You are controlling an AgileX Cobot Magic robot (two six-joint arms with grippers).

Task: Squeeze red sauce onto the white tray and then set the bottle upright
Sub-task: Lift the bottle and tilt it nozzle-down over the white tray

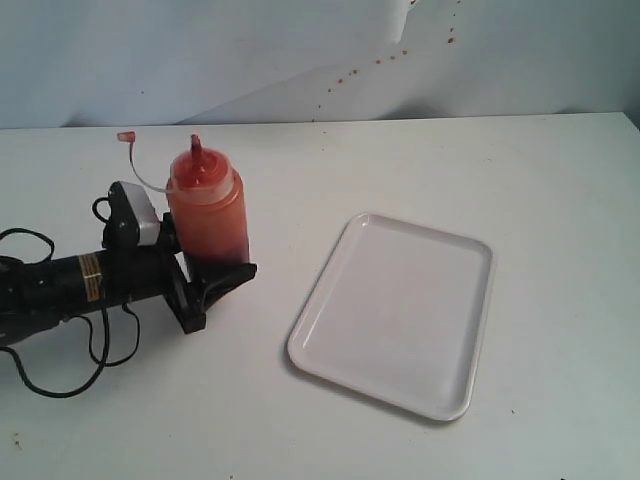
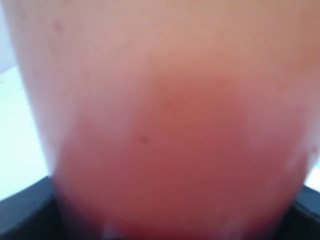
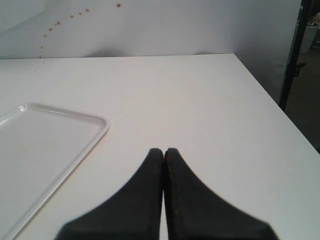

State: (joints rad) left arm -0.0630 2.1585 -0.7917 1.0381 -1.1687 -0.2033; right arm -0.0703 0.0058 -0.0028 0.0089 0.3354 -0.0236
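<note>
On the white table (image 1: 450, 170), my left gripper (image 1: 215, 278) held the bottle (image 1: 207, 215) by its lower body.

Its jaws were closed on either side of the bottle, which stood upright to the left of the white tray (image 1: 400, 310) and well apart from it. The red sauce (image 1: 212, 238) showed through the wall, and the small cap (image 1: 126, 134) hung out on its tether. My right gripper (image 3: 163, 152) was raised well above the table near the tray's corner, fingertips pressed together, holding nothing.
</note>
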